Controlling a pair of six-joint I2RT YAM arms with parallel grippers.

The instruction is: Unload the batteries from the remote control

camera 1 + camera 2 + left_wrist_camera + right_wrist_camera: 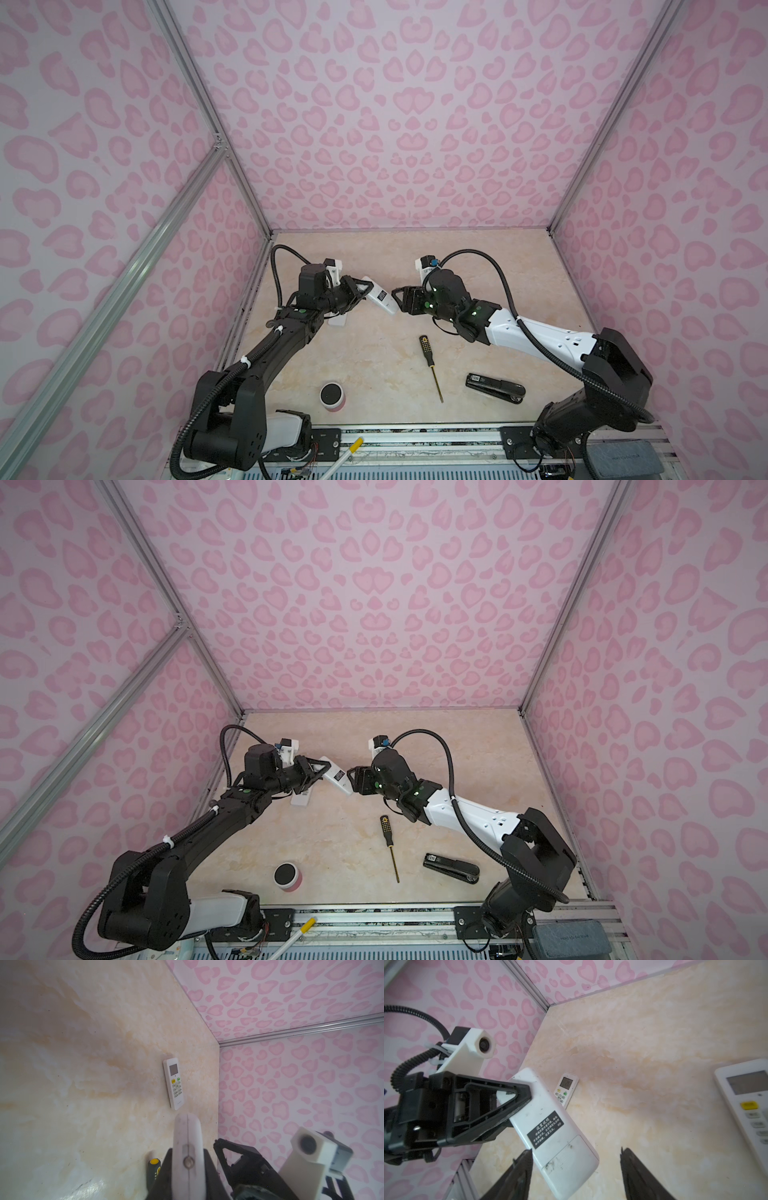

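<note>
My left gripper (pixel 368 287) is shut on a white remote control (pixel 380 297), holding it tilted above the table by its upper half. In the right wrist view the remote control (pixel 550 1118) shows its back, with a black label and a closed battery cover (pixel 571 1159). The batteries are hidden. My right gripper (pixel 575 1150) stands open around the remote's cover end, one finger (pixel 523 1169) close beside it and one well apart. In the left wrist view the remote control (pixel 187 1126) sits edge-on between the left gripper's (pixel 188 1149) fingers.
Another white remote (pixel 337 321) lies under the left arm, and one more (pixel 174 1083) lies face up on the table (pixel 374 257). Nearer the front are a black-handled screwdriver (pixel 430 365), a black stapler (pixel 494 387) and a pink-and-white cylinder (pixel 332 397). Pink walls enclose three sides.
</note>
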